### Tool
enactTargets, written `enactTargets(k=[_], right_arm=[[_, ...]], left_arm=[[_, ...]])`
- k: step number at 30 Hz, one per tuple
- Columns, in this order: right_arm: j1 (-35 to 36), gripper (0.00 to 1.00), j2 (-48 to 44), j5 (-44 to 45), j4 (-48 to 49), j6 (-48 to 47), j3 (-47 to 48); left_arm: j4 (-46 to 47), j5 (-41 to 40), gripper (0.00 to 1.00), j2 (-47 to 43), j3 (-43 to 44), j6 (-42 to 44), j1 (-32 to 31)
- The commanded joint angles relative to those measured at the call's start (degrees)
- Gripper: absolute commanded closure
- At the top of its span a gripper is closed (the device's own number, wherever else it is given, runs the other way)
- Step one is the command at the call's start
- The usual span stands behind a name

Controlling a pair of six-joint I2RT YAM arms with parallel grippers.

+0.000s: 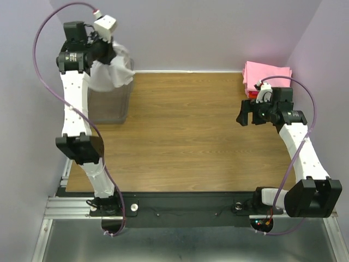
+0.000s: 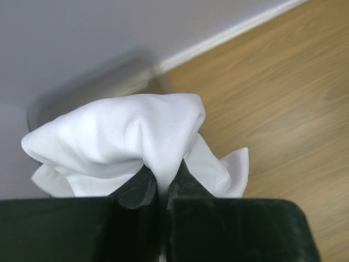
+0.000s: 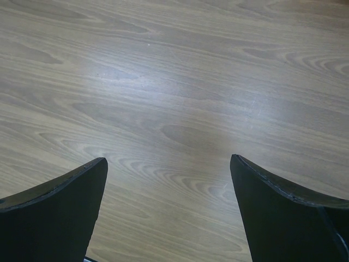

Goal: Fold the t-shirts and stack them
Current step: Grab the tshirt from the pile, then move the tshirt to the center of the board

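Left hand (image 2: 162, 188) pinches the white shirt (image 2: 125, 142) just above the bin (image 1: 109, 103), its folding apparently unstarted, while a folded pink shirt (image 1: 267, 76) lies well right of the bin and the right hand (image 3: 169, 180) gapes empty.

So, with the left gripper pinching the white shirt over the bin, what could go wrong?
The left gripper pinches only a narrow fold of the white t-shirt, so the cloth may slip free on lifting. The shirt hangs bunched over the bin; dragging it out could snag the rim or tip the bin.
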Motion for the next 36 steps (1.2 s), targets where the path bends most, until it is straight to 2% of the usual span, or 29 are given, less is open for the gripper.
enactTargets(k=[1,3,6,9,10,11,12,13,14,15,16,19,23,29,33,36], right_arm=[[0.04,0.0,-2.38,2.72,0.51,-0.22,3.14],[-0.04,0.0,-2.47,3.95,0.51,-0.13,3.32],[-0.83,0.0,-2.56,6.07,0.51,-0.13,3.76],[-1.54,0.0,-2.65,8.0,0.51,-0.48,4.11],[-1.71,0.0,-2.65,9.22,0.42,-0.83,4.2],[-1.8,0.0,-2.56,9.84,0.42,-1.1,4.2],[-1.8,0.0,-2.56,10.46,0.34,-1.45,4.2],[-1.8,0.0,-2.47,11.07,0.33,-2.15,4.2],[-1.89,0.0,-2.3,12.39,0.07,-2.59,4.2],[-1.89,0.0,-2.21,12.75,-0.1,-3.03,4.11],[-1.89,0.0,-2.21,13.27,-0.63,-4.25,3.59],[-1.98,0.0,-2.47,13.72,-1.51,-6.71,2.36],[-1.98,0.0,-0.37,6.89,-6.33,-10.66,2.0],[-1.98,0.02,3.85,6.34,-9.42,-12.88,-1.16],[-1.89,0.09,7.36,-4.28,-14.68,-16.03,-1.86],[-1.63,0.23,12.71,-6.76,-18.56,-18.5,-2.66]], left_arm=[[1.93,7.16,1.0,-8.35,2.65,-1.45,-10.13],[2.72,9.27,1.0,-10.03,2.65,-2.51,-15.74],[4.39,14.45,1.0,-12.41,2.3,-4.97,-20.24],[5.18,17.1,1.0,-13.99,-1.12,-5.77,-24.29],[4.66,16.93,1.0,-14.6,-5.22,-5.16,-25.6],[4.65,16.32,0.92,-14.95,-8.04,-4.63,-26.05],[4.48,15.88,0.75,-15.22,-11.38,-4.1,-26.49],[3.87,14.22,0.43,-15.4,-18.03,-3.23,-27.45],[3.08,11.68,0.16,-15.22,-21.22,-2.17,-28.25],[2.81,8.69,0.13,-15.14,-24.39,-1.38,-28.78],[2.9,5.18,0.12,-15.4,-30.51,-0.24,-28.61],[6.92,4.97,0.11,-19.33,-42.21,2.3,-26.86],[8.88,4.89,0.11,-24.18,-50.93,5.73,-25.79],[11.77,3.92,0.18,-26.56,-63.15,7.24,-25.97],[12.22,4.18,0.27,-25.33,-68.01,8.21,-27.28],[12.48,3.83,0.28,-24.63,-71.43,8.21,-28.87]])
